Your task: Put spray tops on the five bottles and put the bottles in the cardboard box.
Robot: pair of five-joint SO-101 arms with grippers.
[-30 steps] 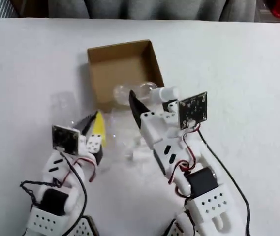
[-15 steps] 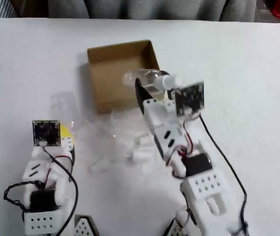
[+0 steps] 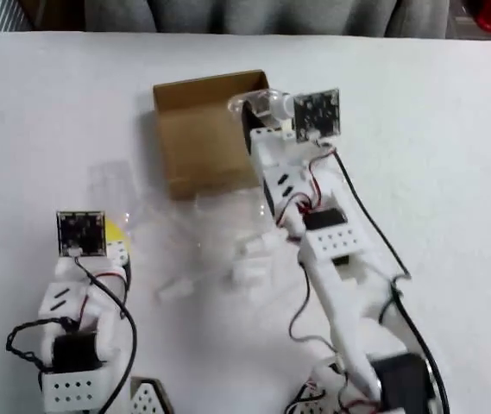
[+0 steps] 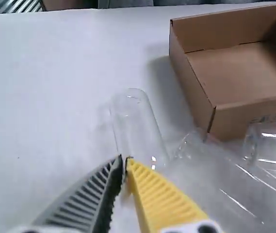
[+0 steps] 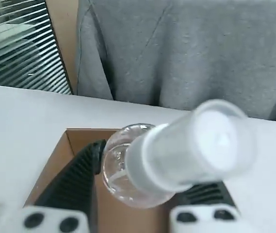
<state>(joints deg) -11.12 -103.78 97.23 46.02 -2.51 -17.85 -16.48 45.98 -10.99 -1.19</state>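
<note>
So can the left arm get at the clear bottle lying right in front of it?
Probably yes. The clear bottle lies on the table just ahead of the left tool, with nothing between them. Its jaws are shut, so they would have to open first.

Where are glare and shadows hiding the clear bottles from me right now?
High view: the loose clear bottles nearly vanish against the white table, marked by faint glints. Left wrist view: streaky highlights outline the lying bottle; the cardboard box casts a soft shadow. Right wrist view: a bright reflection sits in the capped bottle.
</note>
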